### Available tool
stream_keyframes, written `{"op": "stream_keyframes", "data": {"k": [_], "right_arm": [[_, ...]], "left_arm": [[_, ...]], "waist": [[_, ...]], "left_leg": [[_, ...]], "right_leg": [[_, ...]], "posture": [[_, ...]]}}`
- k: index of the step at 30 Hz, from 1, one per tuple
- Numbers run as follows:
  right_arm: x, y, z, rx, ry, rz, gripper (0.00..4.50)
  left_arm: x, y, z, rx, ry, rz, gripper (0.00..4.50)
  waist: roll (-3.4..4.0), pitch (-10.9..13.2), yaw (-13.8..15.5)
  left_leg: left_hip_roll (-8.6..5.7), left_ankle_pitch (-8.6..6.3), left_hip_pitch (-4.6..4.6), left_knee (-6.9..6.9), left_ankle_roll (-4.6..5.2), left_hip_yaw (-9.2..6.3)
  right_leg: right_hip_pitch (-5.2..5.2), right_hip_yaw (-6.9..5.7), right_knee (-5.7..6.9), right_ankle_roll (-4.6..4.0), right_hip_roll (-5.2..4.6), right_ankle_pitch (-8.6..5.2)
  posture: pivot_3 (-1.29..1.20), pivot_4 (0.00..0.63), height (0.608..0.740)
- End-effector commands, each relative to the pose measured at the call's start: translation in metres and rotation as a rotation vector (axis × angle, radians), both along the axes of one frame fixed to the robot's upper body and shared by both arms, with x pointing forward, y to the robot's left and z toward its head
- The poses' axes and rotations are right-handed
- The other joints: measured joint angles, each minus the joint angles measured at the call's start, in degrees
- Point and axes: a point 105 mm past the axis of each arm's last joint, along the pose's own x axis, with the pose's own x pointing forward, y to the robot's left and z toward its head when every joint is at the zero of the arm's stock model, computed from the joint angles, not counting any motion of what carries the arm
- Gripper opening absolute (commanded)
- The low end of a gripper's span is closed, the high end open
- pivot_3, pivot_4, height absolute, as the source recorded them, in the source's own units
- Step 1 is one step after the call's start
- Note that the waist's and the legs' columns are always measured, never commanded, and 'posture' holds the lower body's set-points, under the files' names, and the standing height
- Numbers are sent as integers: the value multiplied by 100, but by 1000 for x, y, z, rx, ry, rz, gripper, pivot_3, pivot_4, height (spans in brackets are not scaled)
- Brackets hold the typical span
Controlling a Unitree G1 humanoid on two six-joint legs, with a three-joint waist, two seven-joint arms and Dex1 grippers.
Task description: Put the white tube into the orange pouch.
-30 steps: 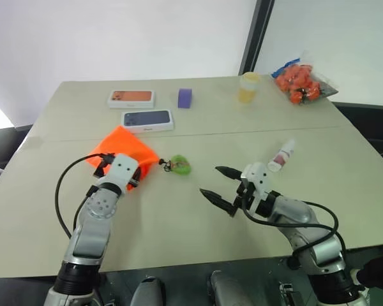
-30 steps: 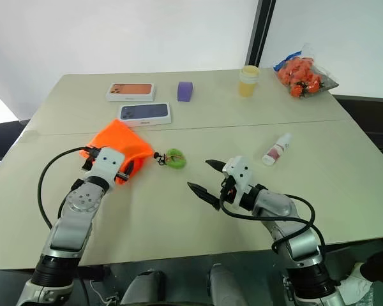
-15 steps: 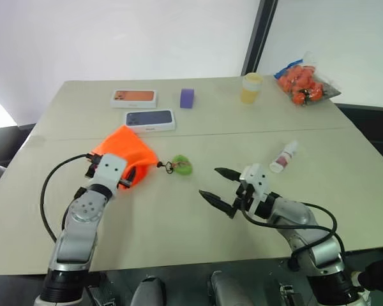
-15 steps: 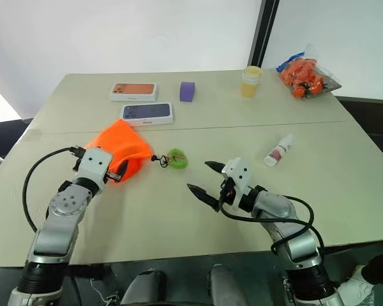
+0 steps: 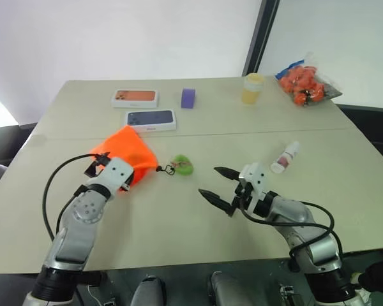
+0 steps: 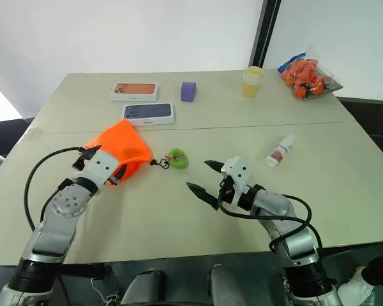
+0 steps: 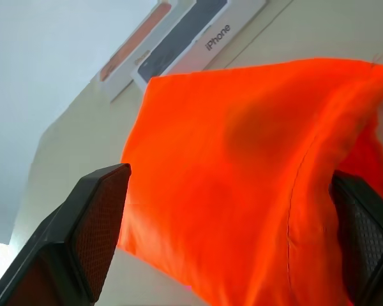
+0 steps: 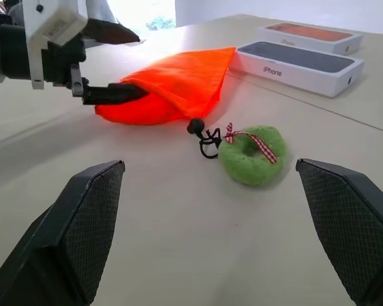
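The orange pouch (image 5: 124, 148) lies bunched up on the left half of the table, its drawstring ending in a green charm (image 5: 182, 166) to its right. My left gripper (image 5: 112, 167) is open at the pouch's near edge, and the fabric (image 7: 242, 159) lies between its two fingers. The white tube (image 5: 285, 156), with a reddish band, lies on the right half of the table. My right gripper (image 5: 209, 181) hovers open and empty over the table's middle, left of the tube and pointing toward the charm (image 8: 252, 155).
Two flat phone boxes (image 5: 135, 97) (image 5: 149, 118) lie behind the pouch. Further right along the back stand a purple block (image 5: 188, 97), a pale yellow lidded cup (image 5: 253, 87) and a clear bag of orange fruit (image 5: 303, 81). The table's front edge runs close below both arms.
My left arm has swung outward to the left and its wrist has rolled, with the gripper still at the pouch's near edge. The right arm, the tube and the pouch have kept still.
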Motion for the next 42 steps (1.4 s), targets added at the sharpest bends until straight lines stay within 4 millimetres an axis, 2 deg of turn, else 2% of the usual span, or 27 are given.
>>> {"op": "stream_keyframes", "data": {"k": [1,2,3,4,11,12,17,20,23,26,30,35,38,39,42], "right_arm": [[1,0,12,19,-56,-5,4500],[1,0,13,19,-57,-9,4500],[1,0,13,20,-58,-12,4500],[1,-1,13,20,-59,-14,4500],[2,-2,14,21,-67,-26,4500],[2,-2,15,22,-70,-27,4500],[5,-2,18,30,-83,-34,4500],[8,-1,21,26,-99,-42,4500],[13,1,24,10,-112,-44,4500],[25,0,16,-47,-96,-83,4500],[42,-11,9,-89,-94,-196,4500],[60,-49,10,-96,-119,-453,4500],[66,-103,21,-70,-141,-757,4500],[65,-114,22,-61,-136,-821,4500],[61,-131,12,-47,-73,-931,4500]], "left_arm": [[4,-5,4,45,-4,-17,4456],[5,-6,5,46,-6,-21,4456],[5,-7,7,40,-16,-21,3946],[6,-8,9,35,-24,-20,3664],[6,-4,13,42,-29,-17,224],[5,-2,12,41,-26,-10,44],[4,6,12,-4,-8,24,44],[4,6,16,-127,-2,34,44],[3,-6,24,-240,-4,-24,44],[2,-12,28,-293,4,-53,44],[0,-21,30,-342,31,-90,44],[-5,-35,29,-366,64,-126,44],[-9,-47,24,-367,104,-164,44],[-10,-49,23,-368,114,-172,44],[-14,-57,19,-359,151,-214,44]], "waist": [[0,0,-4],[0,0,-7],[0,0,-7],[0,0,-8],[0,0,-3],[0,0,-3],[0,0,-5],[0,0,-4],[0,0,-3],[-1,-1,-3],[-1,-1,-2],[-1,-1,2],[-1,-1,7],[-1,-2,11],[0,-2,0]], "left_leg": [[0,0,0,0,0,0],[0,0,0,-1,0,0],[0,0,0,-1,0,0],[0,0,0,-1,0,0],[1,0,0,0,0,0],[1,0,1,0,0,0],[1,0,1,0,0,0],[1,0,1,0,0,0],[0,0,0,1,0,0],[0,0,1,2,0,0],[0,1,1,3,0,0],[0,1,-1,2,0,0],[-1,1,0,4,0,-1],[-1,1,-1,5,0,-1],[-2,1,0,5,0,-1]], "right_leg": [[0,0,0,0,0,0],[-1,0,1,0,0,0],[-1,0,2,1,1,0],[-2,0,3,1,1,0],[0,0,3,1,1,0],[-1,0,3,1,1,0],[-1,0,4,1,1,1],[0,0,5,2,1,1],[0,-1,5,2,1,1],[1,-2,6,2,1,1],[2,-2,6,3,1,2],[1,-1,6,5,1,2],[4,-1,6,4,0,2],[4,-1,6,4,0,2],[4,-1,6,4,0,1]], "posture": [[0,150,723],[0,150,723],[0,150,723],[0,150,723],[0,150,723],[0,150,723],[0,150,723],[0,150,723],[0,150,723],[0,150,723],[0,150,723],[0,150,723],[0,150,723],[0,150,723],[0,150,723]]}}
